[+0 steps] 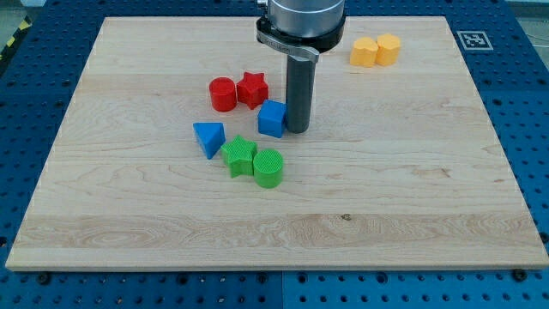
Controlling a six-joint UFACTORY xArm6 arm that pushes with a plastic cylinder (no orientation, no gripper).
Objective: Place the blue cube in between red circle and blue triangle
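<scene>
While my tip [298,129] touched the blue cube [272,118] on its right, no gripper fitted, I judged a slow leftward push toward the gap between red circle [223,94] and blue triangle [208,137] best.

Pale wooden board [412,197] on a blue perforated table [532,103].

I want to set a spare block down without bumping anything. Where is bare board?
Free: the whole bottom strip below the green cylinder, and the right side below the yellow blocks. Crowded: centre-left, where my tip sits beside the blue cube.
</scene>
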